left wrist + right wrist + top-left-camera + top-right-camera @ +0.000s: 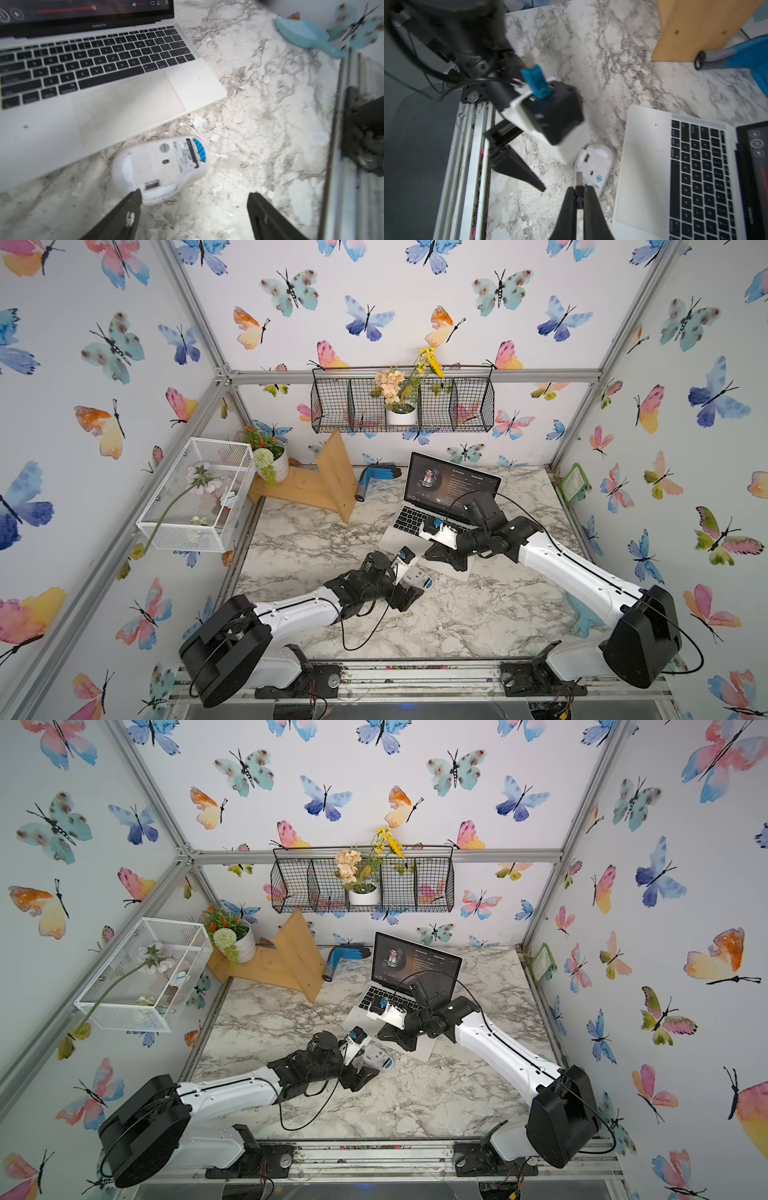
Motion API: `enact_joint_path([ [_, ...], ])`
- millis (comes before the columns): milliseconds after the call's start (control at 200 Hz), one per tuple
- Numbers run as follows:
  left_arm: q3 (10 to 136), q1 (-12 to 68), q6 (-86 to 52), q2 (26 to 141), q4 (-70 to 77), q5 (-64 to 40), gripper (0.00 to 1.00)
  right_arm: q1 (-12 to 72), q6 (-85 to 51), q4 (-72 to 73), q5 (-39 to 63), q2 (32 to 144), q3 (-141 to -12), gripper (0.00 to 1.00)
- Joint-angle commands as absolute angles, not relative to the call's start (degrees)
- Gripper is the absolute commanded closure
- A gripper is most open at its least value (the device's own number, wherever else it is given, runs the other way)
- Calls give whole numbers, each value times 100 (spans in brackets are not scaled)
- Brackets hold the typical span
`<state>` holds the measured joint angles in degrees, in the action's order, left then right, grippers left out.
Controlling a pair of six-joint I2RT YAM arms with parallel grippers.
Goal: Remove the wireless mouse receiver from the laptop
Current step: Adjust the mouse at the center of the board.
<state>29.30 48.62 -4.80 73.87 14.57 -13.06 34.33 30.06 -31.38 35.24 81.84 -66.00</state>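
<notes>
Now our right gripper (579,190) pinches the receiver (579,178) tight, its metal plug poking out above the upturned mouse (598,162), clear of the laptop (643,155), which sits open just beside the mouse; our left gripper (194,197) stands wide and holds nothing, one finger at the mouse's end; the marble table (332,539) is flecked with chips, with butterfly walls (374,302) around; both wrist views are blurred, so we cannot tell whether that finger touches.

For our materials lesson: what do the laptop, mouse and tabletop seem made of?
Laptop: probably metal, matte silver with an even sheen. Mouse: white plastic, matte, moulded underside with a label. Tabletop: marble look, grey veins; flaked chips hint at printed film.
</notes>
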Motion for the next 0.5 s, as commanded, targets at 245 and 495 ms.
enact_joint_path([
  [245, 2425, 4835, -1952, 6911, 1208, 0, 91, 3180, 1805, -2476, 2229, 9417, -6565, 98],
  [495, 2915, 4733, -1884, 8147, 1289, 0, 100, 3338, 1623, -2105, 1928, 9846, -6160, 98],
])
